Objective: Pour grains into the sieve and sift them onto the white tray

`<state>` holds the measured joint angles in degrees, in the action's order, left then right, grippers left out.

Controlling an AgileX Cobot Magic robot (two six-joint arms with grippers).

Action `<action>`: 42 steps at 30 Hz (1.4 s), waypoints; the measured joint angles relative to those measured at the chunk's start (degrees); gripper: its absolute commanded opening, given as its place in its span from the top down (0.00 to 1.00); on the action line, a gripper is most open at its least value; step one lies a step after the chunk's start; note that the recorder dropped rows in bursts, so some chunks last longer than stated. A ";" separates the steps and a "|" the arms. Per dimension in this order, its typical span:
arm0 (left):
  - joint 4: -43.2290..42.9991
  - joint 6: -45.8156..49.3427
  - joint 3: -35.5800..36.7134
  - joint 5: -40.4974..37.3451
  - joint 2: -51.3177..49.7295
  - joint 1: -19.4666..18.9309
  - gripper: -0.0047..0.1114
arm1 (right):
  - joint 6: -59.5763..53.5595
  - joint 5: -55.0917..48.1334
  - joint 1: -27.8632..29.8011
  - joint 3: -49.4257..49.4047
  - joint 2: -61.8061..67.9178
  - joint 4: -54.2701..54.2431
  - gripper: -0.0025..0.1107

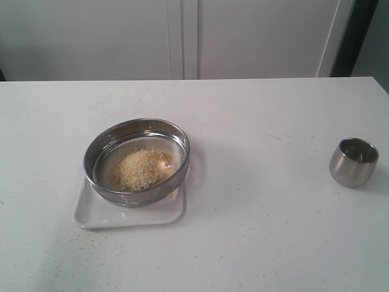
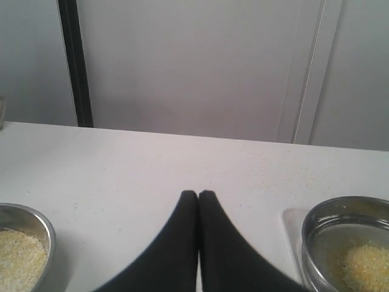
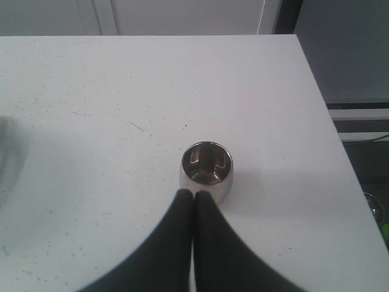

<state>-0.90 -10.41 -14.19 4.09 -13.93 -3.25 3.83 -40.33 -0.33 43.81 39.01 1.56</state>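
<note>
The sieve [image 1: 102, 153], a wide steel ring with a mesh bottom, rests on the white tray [image 1: 130, 214] left of centre. A heap of golden and pale grains [image 1: 143, 168] lies on its mesh. Neither gripper shows in the exterior view. In the left wrist view my left gripper [image 2: 198, 193] is shut and empty above bare table, with the sieve [image 2: 317, 234], its grains [image 2: 364, 267] and a tray corner [image 2: 292, 222] off to one side. My right gripper [image 3: 193, 194] is shut and empty, its tips high above the table and well away from the small steel cup [image 3: 206, 170].
The steel cup [image 1: 353, 162] stands upright near the table's right side and looks empty. A second steel vessel [image 2: 37, 222] holding pale grains [image 2: 18, 258] shows only in the left wrist view. The table's edge [image 3: 328, 140] runs close beyond the cup. White cabinet doors stand behind.
</note>
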 measured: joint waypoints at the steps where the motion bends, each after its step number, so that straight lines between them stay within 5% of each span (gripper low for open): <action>1: 0.00 -0.52 -0.09 0.56 0.00 0.00 0.96 | 0.00 0.00 0.00 0.00 0.00 0.00 0.98; 7: 0.00 -2.40 -1.87 0.30 -2.07 0.00 0.96 | 0.00 0.00 0.00 0.00 0.00 -0.15 0.98; 22: 0.00 -1.82 -19.70 -18.49 -25.94 0.00 0.96 | 0.00 -0.10 0.00 0.00 0.00 -0.15 0.98; 42: 3.61 0.14 -24.84 -18.69 -36.05 0.00 0.96 | 0.00 -0.10 0.00 0.00 0.00 -0.15 0.98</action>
<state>2.71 -10.27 -39.04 -14.60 -49.98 -3.25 3.83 -40.43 -0.33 43.81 39.01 1.41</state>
